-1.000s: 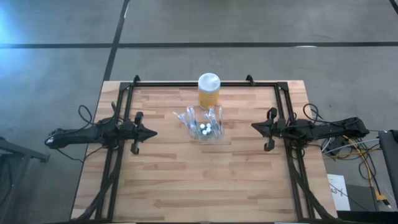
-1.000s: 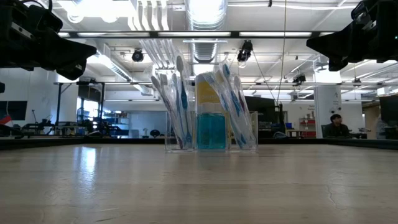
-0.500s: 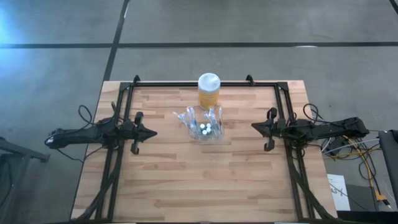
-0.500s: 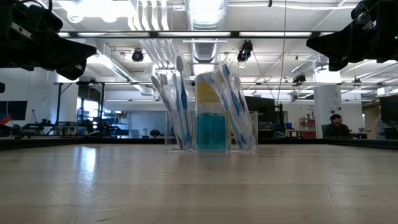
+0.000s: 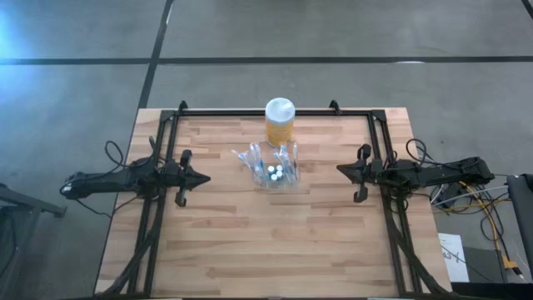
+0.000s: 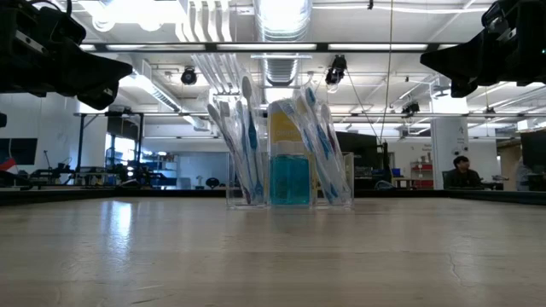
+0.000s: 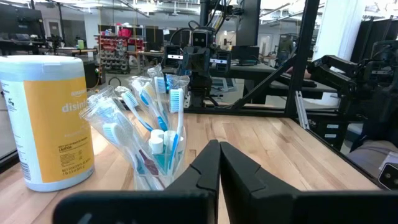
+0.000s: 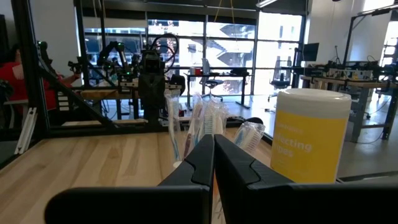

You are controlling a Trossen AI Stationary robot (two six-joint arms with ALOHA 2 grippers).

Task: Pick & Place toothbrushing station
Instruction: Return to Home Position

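Nothing has changed over the last second. Both my arms sit exactly as they did, drawn back to the two sides of the table (image 5: 250, 242), and the station has not stirred either. My left pincer (image 5: 206, 177) hangs at the left side, pointing in toward the middle. Its two fingers are pressed together with nothing between them, and the left wrist view shows them meeting in a thin seam. My right pincer (image 5: 339, 169) mirrors it at the right side, likewise pressed together and empty. Both are well apart from the toothbrushing station (image 5: 273, 171), the small clear holder standing upright between them. It sits just beside the yellow jar (image 5: 279, 123) with the white lid, which stands nearer the table's far edge; I cannot tell whether the two touch. The holder is loaded: wrapped toothbrushes (image 6: 247, 145) stand in its slots, heads up and leaning outward to either side. From this stillness I judge that my retreat is finished or nearly so, that the loading is done, and that I have nothing left to place. The one thing I would watch is the lean of the brushes. They look settled, but I take the holder to be light, so I would keep clear of it on any further move.
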